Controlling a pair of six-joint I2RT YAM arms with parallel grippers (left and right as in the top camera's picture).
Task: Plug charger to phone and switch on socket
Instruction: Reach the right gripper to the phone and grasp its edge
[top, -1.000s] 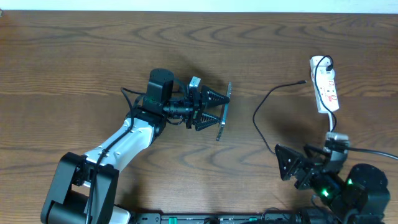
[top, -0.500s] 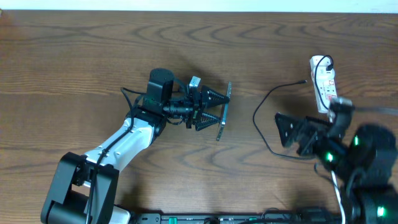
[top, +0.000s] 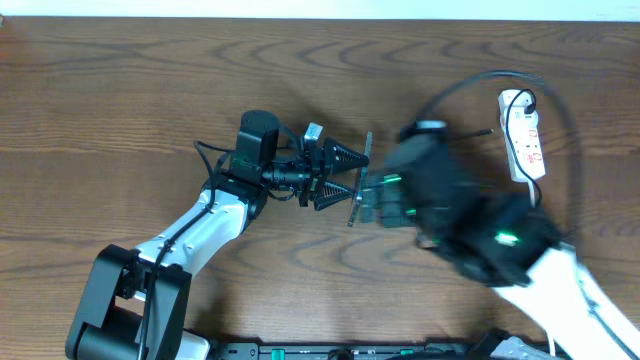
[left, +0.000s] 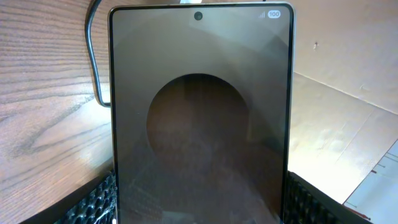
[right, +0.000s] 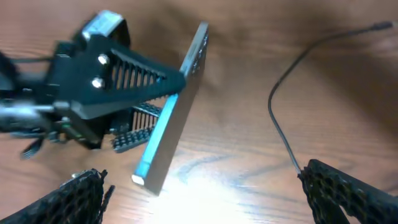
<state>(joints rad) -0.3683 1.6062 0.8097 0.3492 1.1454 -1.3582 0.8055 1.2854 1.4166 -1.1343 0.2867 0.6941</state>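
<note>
Near the middle of the table (top: 120, 80), the left fingers (top: 345, 155) are clenched on the phone (top: 352, 212), one on each long side. They hold it on edge, so from overhead it shows only as a thin strip running from 12 to 6 o'clock. In the left wrist view the phone (left: 199, 124) fills the picture: a dim brownish screen with a dark round shape, a camera hole at 12 o'clock and a small "100" badge at its 1 o'clock corner. The ribbed finger pads (left: 93, 205) flank it low down. The right fingers (top: 375, 205) are blurred overhead and sit just at 3 o'clock of the phone. Their own camera shows them spread wide (right: 68, 199) and grasping nothing, looking at the phone (right: 177, 118), tilted, in the left fingers (right: 134, 71). The charger (right: 280, 130) lies loose on the wood at 3 o'clock of the phone, well apart from it. Its thin black cable curves up to a small connector at the 2 o'clock corner of that view. Overhead, that connector end of the charger (top: 488, 131) rests just at 9 o'clock of the socket (top: 522, 135). The socket is a white strip with red markings lying toward 2 o'clock on the table.
</note>
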